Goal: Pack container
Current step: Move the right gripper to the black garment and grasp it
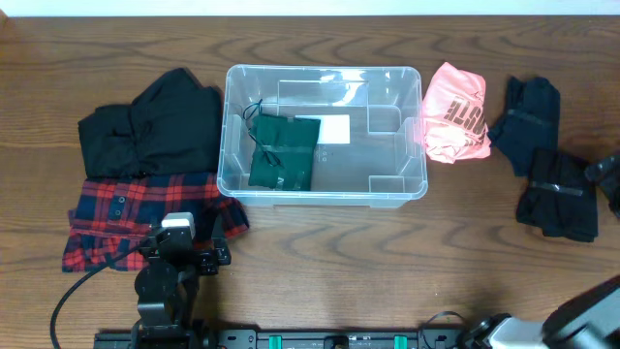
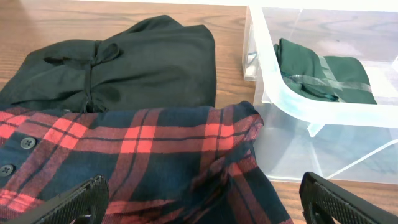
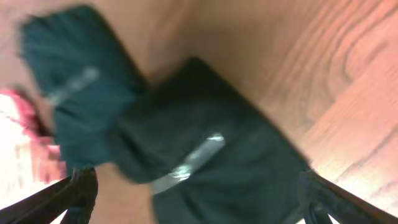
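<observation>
A: What lies on the brown wooden desk (image 1: 320, 262)?

B: In the middle, a clear rectangular plastic bin (image 1: 320, 199). To its left, a black folded garment (image 1: 155, 121) far and a red-and-navy plaid shirt (image 1: 116, 208) near. To its right, a crumpled pink cloth (image 1: 455, 114) just beside it, then two dark folded garments (image 1: 557, 199).

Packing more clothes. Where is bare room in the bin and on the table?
In the container the right half is bare, beside the green garment. The table is free in front of it. Crowded: black garment and plaid shirt on the left, pink garment and dark garments on the right.
</observation>
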`<state>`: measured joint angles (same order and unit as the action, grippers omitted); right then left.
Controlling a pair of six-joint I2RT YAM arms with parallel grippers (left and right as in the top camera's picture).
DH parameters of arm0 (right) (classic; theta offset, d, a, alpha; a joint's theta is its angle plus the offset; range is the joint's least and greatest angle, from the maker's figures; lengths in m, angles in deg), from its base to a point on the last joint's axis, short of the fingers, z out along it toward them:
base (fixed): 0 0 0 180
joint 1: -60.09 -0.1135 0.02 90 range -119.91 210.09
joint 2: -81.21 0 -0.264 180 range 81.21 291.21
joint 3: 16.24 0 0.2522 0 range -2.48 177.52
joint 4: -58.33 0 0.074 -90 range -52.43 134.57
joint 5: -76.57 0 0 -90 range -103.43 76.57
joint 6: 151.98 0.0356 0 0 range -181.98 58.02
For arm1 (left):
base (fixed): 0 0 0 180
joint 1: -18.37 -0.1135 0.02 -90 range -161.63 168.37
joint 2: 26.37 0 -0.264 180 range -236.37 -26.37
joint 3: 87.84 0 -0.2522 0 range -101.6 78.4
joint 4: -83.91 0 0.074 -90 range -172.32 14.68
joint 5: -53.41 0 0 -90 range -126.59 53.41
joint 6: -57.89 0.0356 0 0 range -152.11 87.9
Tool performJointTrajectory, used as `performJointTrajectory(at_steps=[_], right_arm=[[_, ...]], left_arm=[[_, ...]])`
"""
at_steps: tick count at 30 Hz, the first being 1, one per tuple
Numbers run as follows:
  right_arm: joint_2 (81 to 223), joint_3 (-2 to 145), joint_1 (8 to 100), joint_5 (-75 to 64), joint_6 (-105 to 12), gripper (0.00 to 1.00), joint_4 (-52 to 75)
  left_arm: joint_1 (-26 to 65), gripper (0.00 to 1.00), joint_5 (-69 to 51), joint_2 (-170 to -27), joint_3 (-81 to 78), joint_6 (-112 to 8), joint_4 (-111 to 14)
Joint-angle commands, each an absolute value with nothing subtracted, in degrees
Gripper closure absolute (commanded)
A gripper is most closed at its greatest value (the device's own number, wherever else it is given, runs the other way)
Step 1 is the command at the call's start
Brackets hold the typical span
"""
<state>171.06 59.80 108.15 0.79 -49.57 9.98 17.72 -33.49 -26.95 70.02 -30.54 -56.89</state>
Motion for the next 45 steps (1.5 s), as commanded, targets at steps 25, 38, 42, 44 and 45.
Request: performJointTrajectory(at_steps=[25, 38, 42, 44, 45], right_arm=[[190.6, 59.5, 115.3, 18.4, -58.4, 0.86, 6.7], [160.9, 59.6, 108.1, 38.4, -51.3, 0.99, 0.1], [148.7, 59.6, 98.3, 38.4, -49.1, 0.99, -0.3], [144.4, 59.6, 92.5, 38.2, -45.0, 0.99, 1.2], [142.2, 59.6, 88.2, 37.5, -42.1, 0.99, 2.9]], left_arm=[[17.6, 0.02, -32.9, -26.5, 71.1, -29.8, -56.9], [17.6, 0.02, -32.9, -26.5, 71.1, -29.8, -56.9], [17.6, 0.02, -32.9, -26.5, 71.1, -29.8, -56.9], [17.6, 0.02, -32.9, -26.5, 71.1, -29.8, -56.9], [17.6, 0.02, -32.9, -26.5, 71.1, -29.8, -56.9]])
